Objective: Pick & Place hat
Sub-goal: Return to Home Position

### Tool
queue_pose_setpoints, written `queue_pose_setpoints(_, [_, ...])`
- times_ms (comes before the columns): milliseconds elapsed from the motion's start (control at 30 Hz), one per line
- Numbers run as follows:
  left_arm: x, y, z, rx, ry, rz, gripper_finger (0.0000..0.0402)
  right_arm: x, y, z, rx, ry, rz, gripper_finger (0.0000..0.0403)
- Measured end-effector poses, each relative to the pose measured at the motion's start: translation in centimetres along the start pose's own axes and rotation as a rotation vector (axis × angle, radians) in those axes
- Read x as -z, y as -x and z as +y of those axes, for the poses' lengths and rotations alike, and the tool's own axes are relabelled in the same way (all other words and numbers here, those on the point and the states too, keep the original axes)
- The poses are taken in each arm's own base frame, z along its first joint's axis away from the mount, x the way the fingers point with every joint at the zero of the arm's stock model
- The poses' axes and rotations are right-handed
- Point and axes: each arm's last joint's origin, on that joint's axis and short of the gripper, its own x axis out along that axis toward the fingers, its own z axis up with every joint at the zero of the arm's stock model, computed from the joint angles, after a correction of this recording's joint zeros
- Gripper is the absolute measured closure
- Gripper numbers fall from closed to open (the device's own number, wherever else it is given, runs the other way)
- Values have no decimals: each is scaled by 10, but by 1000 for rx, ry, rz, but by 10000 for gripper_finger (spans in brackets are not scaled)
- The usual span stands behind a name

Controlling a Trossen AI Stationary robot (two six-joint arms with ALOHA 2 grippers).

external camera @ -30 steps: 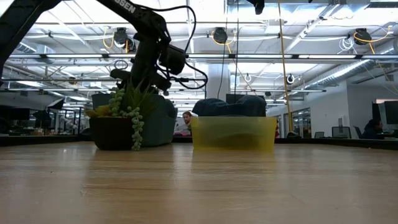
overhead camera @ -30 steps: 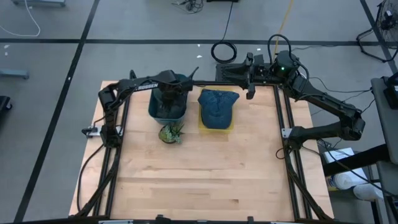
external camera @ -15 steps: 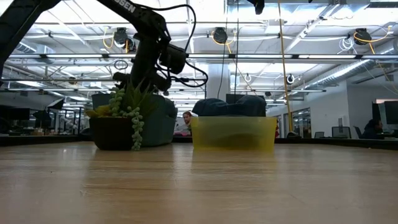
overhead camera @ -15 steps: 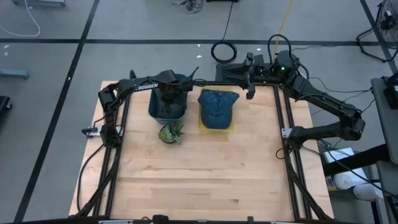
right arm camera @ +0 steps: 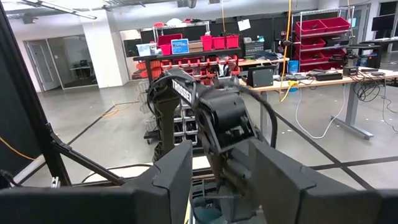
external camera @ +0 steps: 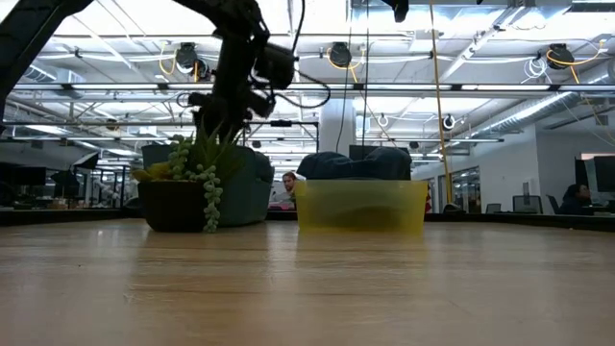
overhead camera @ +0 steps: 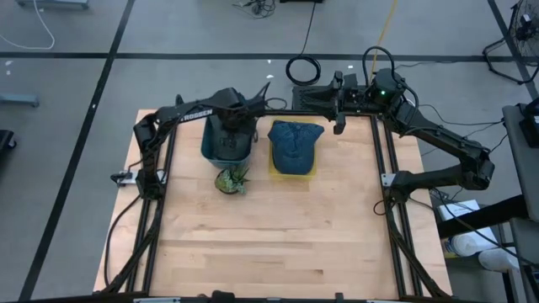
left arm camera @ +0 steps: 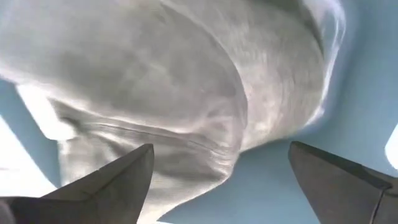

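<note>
A pale grey hat (left arm camera: 174, 81) lies inside the blue bin (overhead camera: 210, 145) at the far left of the table. My left gripper (overhead camera: 229, 126) hangs over that bin, pointing down. It is open, with a finger on either side of the hat (left arm camera: 221, 148) and touching nothing. A dark blue hat (overhead camera: 294, 145) lies on top of the yellow bin (external camera: 360, 207) beside the blue bin. My right gripper (overhead camera: 337, 109) waits at the table's far edge, open and empty.
A small potted plant (overhead camera: 231, 179) stands just in front of the blue bin, on its near side. Black frame rails run along the table's left and right sides. The near half of the wooden table (overhead camera: 269, 244) is bare.
My left gripper has risen above the blue bin, its fingers still partly behind the top of the plant in the low view, and has shifted slightly toward the far edge. Both hats and both bins stay where they were.
</note>
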Motion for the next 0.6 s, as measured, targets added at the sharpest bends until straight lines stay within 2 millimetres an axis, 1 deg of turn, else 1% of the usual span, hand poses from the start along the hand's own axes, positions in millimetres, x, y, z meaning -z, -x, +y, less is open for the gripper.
queue_pose_setpoints(133, [-3, 24, 4, -13, 56, -96, 30, 0, 0, 0, 1, 0, 0, 257])
queue_pose_setpoints(300, [-2, 55, 13, 125, 117, -318, 29, 0, 0, 0, 2, 0, 0, 259])
queue_pose_setpoints(433, [4, 75, 23, 213, 153, -467, 23, 0, 0, 0, 2, 0, 0, 257])
queue_pose_setpoints(600, [15, 93, 32, 249, 217, -587, 23, 0, 0, 0, 1, -37, -1, 260])
